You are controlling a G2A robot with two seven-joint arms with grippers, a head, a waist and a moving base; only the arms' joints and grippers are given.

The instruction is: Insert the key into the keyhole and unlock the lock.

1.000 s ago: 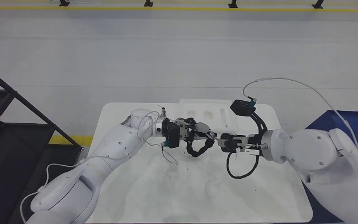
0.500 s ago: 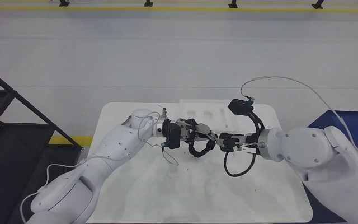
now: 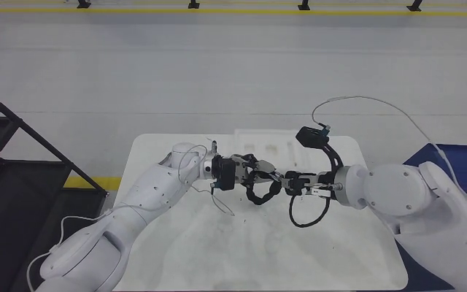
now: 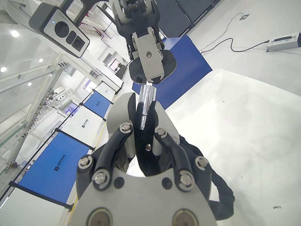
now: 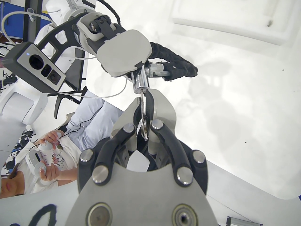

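The lock is a silver cylinder point(image 4: 145, 99) on a black sleeved cable loop point(image 3: 259, 191). My left gripper point(image 4: 142, 105) is shut on the cylinder and holds it above the white table point(image 3: 219, 248), with the cable point(image 4: 211, 177) hanging below. My right gripper point(image 5: 144, 99) is shut on a flat silver key point(image 5: 143, 116). The key's tip sits at the end face of the cylinder point(image 5: 140, 81); how deep it goes is hidden. In the top view the left gripper point(image 3: 248, 175) and the right gripper point(image 3: 283, 180) meet nose to nose mid-table.
A white foam tray point(image 3: 270, 142) with cut-out recesses lies at the table's far edge, seen again as the foam tray point(image 5: 235, 8) beyond the lock. A black cable loop point(image 3: 306, 215) hangs under the right wrist. A dark rack point(image 3: 29, 168) stands left of the table.
My right gripper has shifted a little left with the key, closing the gap to the lock cylinder. The left gripper has held its place with the lock.
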